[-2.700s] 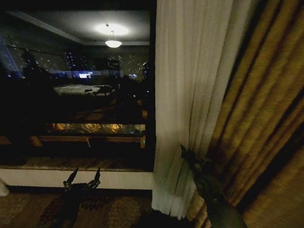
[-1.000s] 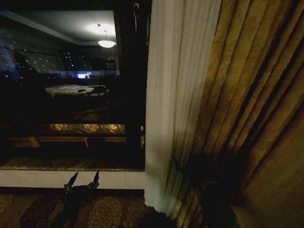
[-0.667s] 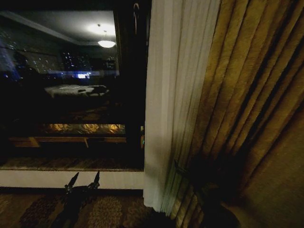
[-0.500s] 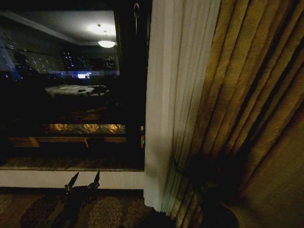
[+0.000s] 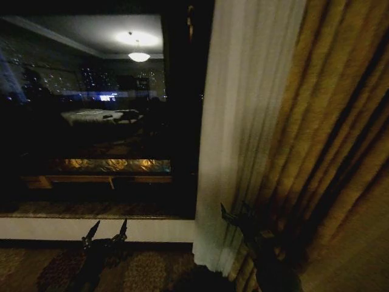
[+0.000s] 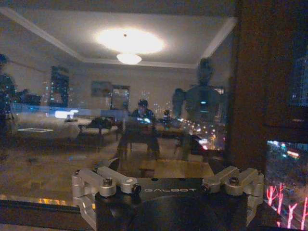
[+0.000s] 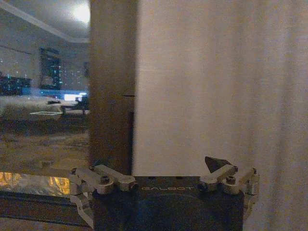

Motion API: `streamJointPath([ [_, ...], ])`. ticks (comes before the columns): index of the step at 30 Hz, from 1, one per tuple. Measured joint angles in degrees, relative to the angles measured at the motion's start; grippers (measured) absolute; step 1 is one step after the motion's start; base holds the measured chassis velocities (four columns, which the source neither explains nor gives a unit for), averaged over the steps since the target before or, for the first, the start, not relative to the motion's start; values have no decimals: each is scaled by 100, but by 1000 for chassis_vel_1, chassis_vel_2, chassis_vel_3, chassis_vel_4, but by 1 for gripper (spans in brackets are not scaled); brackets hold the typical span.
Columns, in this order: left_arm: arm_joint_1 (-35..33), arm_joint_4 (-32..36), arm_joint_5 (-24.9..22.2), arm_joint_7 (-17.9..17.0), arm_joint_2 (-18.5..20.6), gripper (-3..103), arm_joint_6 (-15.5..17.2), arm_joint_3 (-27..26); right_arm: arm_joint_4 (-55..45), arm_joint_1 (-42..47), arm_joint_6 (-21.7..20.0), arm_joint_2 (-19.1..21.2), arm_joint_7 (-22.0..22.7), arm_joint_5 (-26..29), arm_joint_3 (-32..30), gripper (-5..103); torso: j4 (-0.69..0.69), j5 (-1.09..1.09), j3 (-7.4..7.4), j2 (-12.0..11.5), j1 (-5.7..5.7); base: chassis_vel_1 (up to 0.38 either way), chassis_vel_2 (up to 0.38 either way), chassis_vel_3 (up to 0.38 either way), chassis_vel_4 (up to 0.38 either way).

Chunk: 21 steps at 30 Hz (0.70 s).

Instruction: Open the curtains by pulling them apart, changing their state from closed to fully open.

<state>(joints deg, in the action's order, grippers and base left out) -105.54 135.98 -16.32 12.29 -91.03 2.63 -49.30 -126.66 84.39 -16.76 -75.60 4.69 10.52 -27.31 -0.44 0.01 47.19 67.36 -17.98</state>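
One sheer cream curtain panel (image 5: pixel 243 121) hangs bunched in narrow pleats just right of the dark window, against a golden drape. My right gripper (image 5: pixel 234 213) is low at that panel's bottom part, open, its fingers beside the fabric with nothing pinched between them. In the right wrist view the sheer curtain (image 7: pixel 216 86) stands close in front, and one dark fingertip (image 7: pixel 216 163) shows against it. My left gripper (image 5: pixel 107 230) is parked low before the window sill, open, fingers pointing forward, away from any fabric.
The thick golden-tan drape (image 5: pixel 340 152) hangs on the right. Bare window glass (image 5: pixel 91 121) reflects the room and a ceiling lamp. A dark frame post (image 5: pixel 185 109) borders the sheer panel. A white wall strip (image 5: pixel 48 229) and patterned carpet (image 5: pixel 140 267) lie below.
The sheer panel is gathered narrower against the drape than 2.7 s ago. Over the last half second the window frame and curtains slid right in the picture, so the camera moved. The left gripper keeps its place; the right one has moved.
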Motion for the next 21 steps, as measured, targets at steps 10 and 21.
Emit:
streamJointPath([
  [10, 21, -26, 14, 0, -9, 100, -3, 6, 279, -225, 151, 0, 97, -23, 112, 100, 0, 1, 0, 0, -1, 333, 340, -333, -333],
  [21, -18, 31, 116, 3, -9, 100, -8, 41, 1170, -885, 152, 11, 478, 430, -162, 100, 0, -1, 0, 0, -1, 144, 131, -148, -139],
])
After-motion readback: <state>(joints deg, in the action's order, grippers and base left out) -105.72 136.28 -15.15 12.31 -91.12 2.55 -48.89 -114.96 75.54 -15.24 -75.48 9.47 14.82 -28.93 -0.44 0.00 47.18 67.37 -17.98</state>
